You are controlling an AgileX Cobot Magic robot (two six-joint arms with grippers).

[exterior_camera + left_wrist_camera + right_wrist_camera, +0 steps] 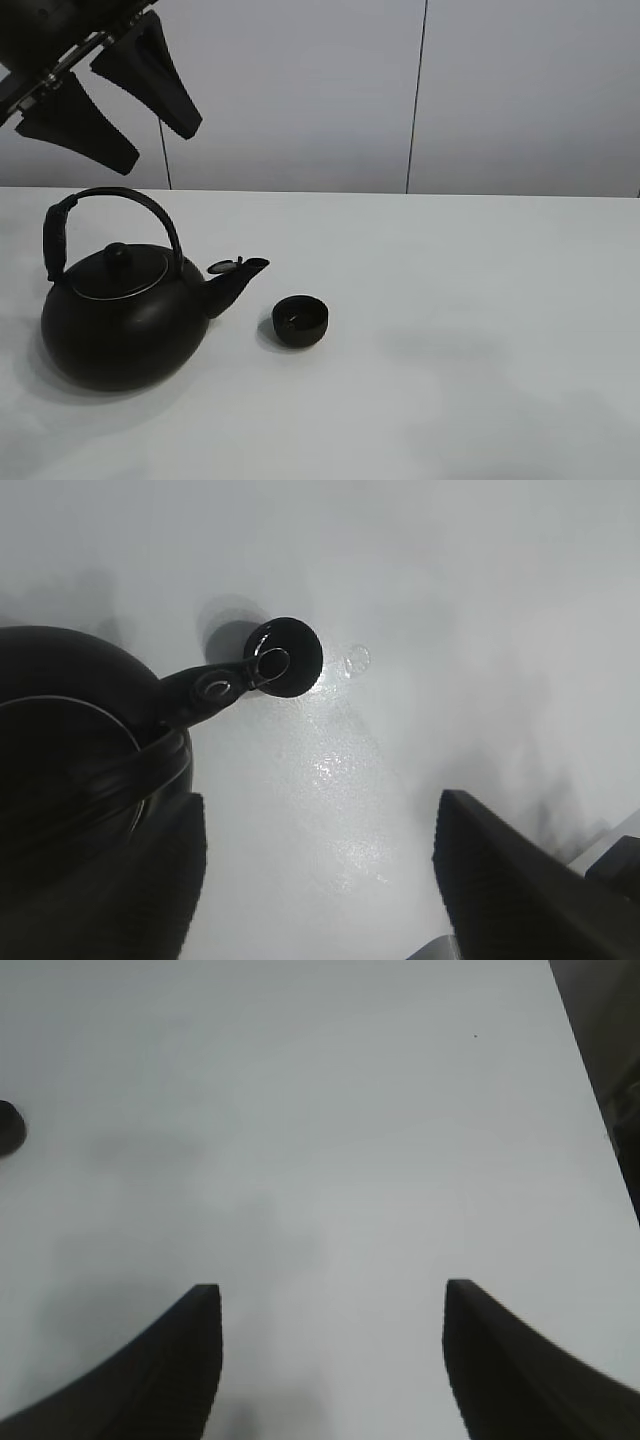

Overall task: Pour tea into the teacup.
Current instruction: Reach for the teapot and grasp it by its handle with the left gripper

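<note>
The small matte black teacup (300, 320) stands on the white table just right of the kettle's spout (238, 280). The large black kettle (120, 325) stands upright at the left with its arched handle (110, 200) raised. My left gripper (158, 147) is open and empty, high above the kettle and touching nothing. In the left wrist view, its fingers (510, 880) frame the table, with the kettle (70, 740) and the teacup (285, 658) beyond them. My right gripper (328, 1295) is open and empty over bare table. The teacup's edge (8, 1128) shows far off to its side.
A small clear droplet (356, 661) lies on the table beside the teacup. The white table (480, 330) stretches to the right of the cup. The table's edge (600, 1070) shows in the right wrist view. A grey wall (420, 90) stands behind the table.
</note>
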